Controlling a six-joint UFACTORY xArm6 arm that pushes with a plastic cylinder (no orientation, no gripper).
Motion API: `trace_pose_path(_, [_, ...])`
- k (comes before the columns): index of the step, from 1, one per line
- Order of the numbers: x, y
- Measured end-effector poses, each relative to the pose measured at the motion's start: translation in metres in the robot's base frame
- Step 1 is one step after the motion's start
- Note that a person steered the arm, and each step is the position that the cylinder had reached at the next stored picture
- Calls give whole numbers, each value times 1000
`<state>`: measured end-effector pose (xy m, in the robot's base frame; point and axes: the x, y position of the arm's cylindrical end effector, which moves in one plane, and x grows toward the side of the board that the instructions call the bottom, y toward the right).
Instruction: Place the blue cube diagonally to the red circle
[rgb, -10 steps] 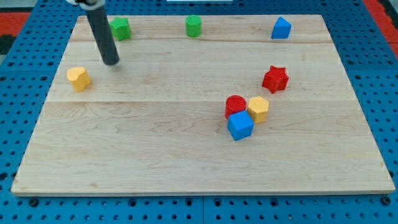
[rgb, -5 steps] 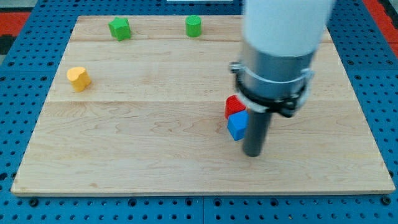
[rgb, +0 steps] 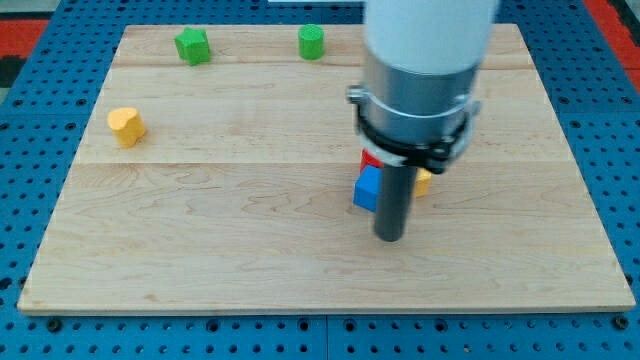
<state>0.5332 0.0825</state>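
Note:
The blue cube (rgb: 366, 189) lies near the board's middle, half hidden behind my rod. The red circle (rgb: 369, 159) shows only as a sliver just above the cube, under the arm's grey collar. My tip (rgb: 388, 238) rests on the board just below and to the right of the blue cube, the rod's side against the cube's right face. The arm's white and grey body covers the board's upper right.
A yellow block (rgb: 423, 181) peeks out right of the rod. Another yellow block (rgb: 126, 125) sits at the left. Two green blocks (rgb: 192, 45) (rgb: 312, 41) stand along the top edge. The wooden board (rgb: 200, 230) lies on a blue pegboard.
The arm swung from the upper left to the cluster. Over the last half second the tip shifted left and the blue cube slid a little left and up.

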Motion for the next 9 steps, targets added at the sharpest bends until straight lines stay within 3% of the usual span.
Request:
trace_pose_path(1, [-43, -3])
trace_pose_path(2, [-48, -92])
trace_pose_path(3, [-48, -123])
trace_pose_path(4, [-84, -138])
trace_pose_path(5, [-86, -162])
trace_pose_path(6, [-73, -224])
trace_pose_path(8, [-150, -154])
trace_pose_path(9, [-171, -87])
